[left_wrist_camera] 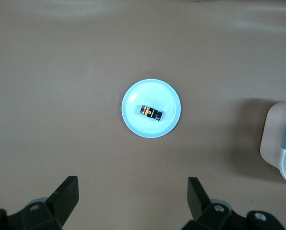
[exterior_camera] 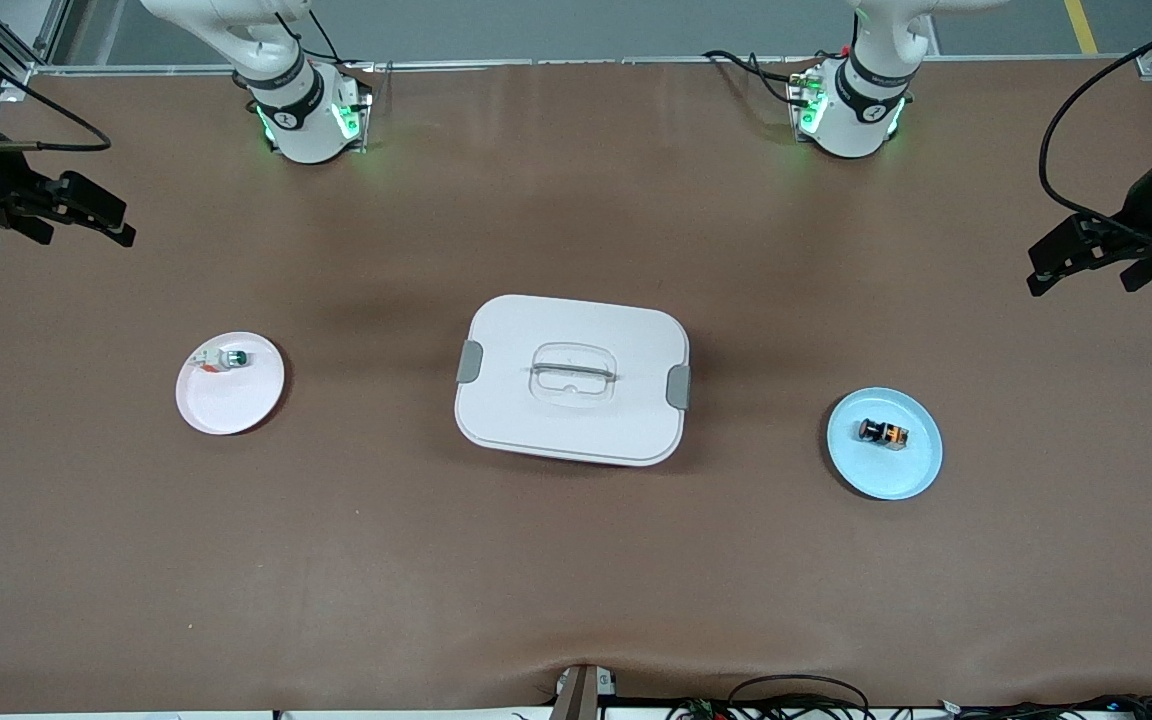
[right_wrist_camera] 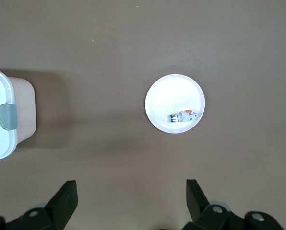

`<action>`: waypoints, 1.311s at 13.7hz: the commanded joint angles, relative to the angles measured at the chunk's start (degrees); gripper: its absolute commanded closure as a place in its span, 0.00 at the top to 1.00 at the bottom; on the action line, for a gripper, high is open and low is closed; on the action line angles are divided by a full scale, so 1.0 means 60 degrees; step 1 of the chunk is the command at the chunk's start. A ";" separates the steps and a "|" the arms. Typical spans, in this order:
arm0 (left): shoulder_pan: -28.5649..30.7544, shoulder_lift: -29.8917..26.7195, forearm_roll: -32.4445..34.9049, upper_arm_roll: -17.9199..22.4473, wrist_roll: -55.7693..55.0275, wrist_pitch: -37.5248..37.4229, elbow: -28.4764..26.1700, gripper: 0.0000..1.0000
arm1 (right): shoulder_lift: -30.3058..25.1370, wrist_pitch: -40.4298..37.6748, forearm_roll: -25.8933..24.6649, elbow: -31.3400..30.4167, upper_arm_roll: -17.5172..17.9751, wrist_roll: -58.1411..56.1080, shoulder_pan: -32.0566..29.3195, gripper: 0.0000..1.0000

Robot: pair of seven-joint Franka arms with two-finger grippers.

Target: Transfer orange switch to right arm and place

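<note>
Waiting at the start: nothing grasped, nothing handed over, nothing placed. Orange switch (exterior_camera: 883,433) lying on the blue plate (exterior_camera: 916,478), below the spread-fingered, empty left gripper (left_wrist_camera: 133,203). Right gripper (right_wrist_camera: 131,201) likewise spread and empty, high above the white plate (right_wrist_camera: 168,93) at its own end. Pickup, handover, placing all left.

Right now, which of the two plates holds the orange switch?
The blue plate, toward the left arm's end of the table, holds the orange switch. The white plate holds a green-capped part.
</note>
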 commanded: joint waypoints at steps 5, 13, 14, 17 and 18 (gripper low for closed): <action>-0.0027 0.0137 -0.0193 0.0098 0.0242 -0.0241 0.0307 1.00 | -0.0094 0.0037 -0.0021 -0.0095 0.0119 -0.0055 -0.0178 1.00; 0.0149 0.0428 -0.0295 0.0113 0.0271 -0.0475 0.0248 1.00 | -0.0094 0.0037 -0.0021 -0.0095 0.0119 -0.0055 -0.0193 1.00; 0.0134 0.0575 -0.0295 0.0113 0.0271 -0.0475 0.0234 1.00 | -0.0094 0.0037 -0.0021 -0.0095 0.0119 -0.0055 -0.0193 1.00; 0.0061 0.1087 -0.0281 0.0083 0.0271 -0.0359 0.0248 1.00 | -0.0094 0.0037 -0.0021 -0.0095 0.0119 -0.0055 -0.0193 1.00; 0.0032 0.1278 -0.0280 0.0069 0.0271 -0.0257 0.0248 1.00 | -0.0094 0.0037 -0.0021 -0.0095 0.0119 -0.0055 -0.0193 1.00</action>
